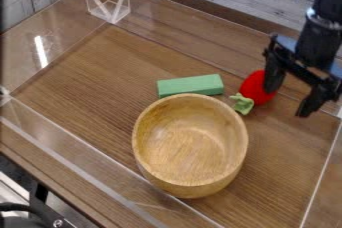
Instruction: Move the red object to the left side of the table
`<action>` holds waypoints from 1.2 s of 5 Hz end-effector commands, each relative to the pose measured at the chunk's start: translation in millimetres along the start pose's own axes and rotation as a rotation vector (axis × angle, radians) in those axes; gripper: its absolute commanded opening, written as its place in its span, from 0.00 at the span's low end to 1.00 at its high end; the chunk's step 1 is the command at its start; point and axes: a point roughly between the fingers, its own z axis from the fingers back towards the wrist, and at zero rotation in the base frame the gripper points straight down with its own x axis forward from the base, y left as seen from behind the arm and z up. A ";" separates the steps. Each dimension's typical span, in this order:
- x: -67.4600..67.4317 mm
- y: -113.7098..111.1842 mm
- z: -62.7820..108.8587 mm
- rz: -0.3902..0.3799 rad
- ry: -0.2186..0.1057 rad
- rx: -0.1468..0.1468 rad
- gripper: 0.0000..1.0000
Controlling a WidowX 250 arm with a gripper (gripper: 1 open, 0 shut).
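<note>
- The brown wood-grain table (80, 92) is the largest thing; I count one, with clear acrylic walls (47, 132) bordering it, I think so that nothing falls off.
- One black robot gripper (297, 90) is at the right of my view, its jaws spread apart and pinching nothing. I judge it is kept wide because the grasp must still be made.
- One round, light-brown wooden bowl (191, 167) sits in the lower middle. I see nothing inside; its place seems to have no purpose for this task.
- One green rectangular block (190, 86) lies flat behind the bowl, and I would leave it there.
- One small rounded bright-red toy with a light-green piece (258, 85), my target, is on the table right of the block, near the bowl's far right edge and partly behind the gripper. To take it, I should align the jaws around it, careful not to push it into the bowl, then lift and carry it left.
</note>
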 end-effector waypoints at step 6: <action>25.8 49.7 12.1 0.140 -0.037 0.050 0.00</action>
